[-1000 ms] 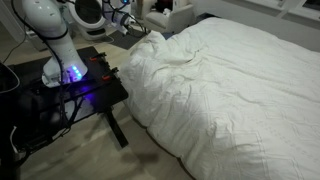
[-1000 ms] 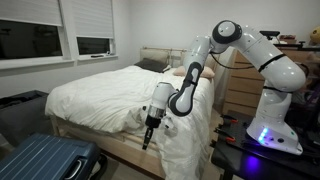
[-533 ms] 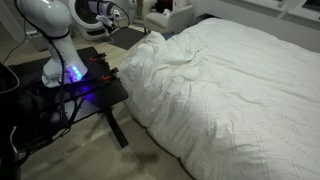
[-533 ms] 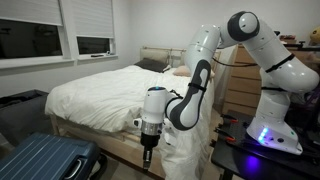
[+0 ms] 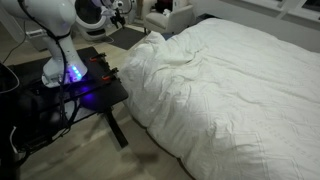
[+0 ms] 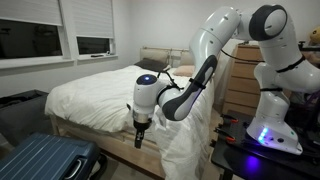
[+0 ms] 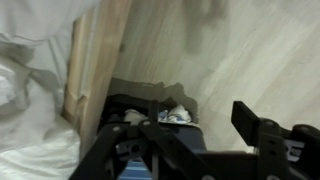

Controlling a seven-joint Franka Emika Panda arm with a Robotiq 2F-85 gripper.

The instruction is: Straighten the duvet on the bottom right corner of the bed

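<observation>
The white duvet (image 5: 220, 90) covers the whole bed (image 6: 70, 132) and hangs in creased folds over the near corner (image 6: 185, 140). In an exterior view my gripper (image 6: 138, 140) points down beside the bed's side rail, just clear of the hanging duvet corner. In the wrist view the gripper (image 7: 198, 118) is open, its jaws wide apart with nothing between them, and floor shows behind. White duvet fabric (image 7: 30, 95) fills the left of that view, beside the wooden frame (image 7: 95, 60). In the exterior view over the bed, the arm's base and lower links (image 5: 95, 10) show.
A blue suitcase (image 6: 45, 160) lies on the floor at the bed's foot, to one side of the gripper. The black robot table (image 5: 75, 95) stands close to the duvet corner. A wooden dresser (image 6: 240, 85) is behind the arm. Pale floor (image 7: 230, 50) runs along the bed frame.
The jaws have gone from shut to open. The gripper has moved up a little, still beside the hanging duvet corner, and the elbow has risen.
</observation>
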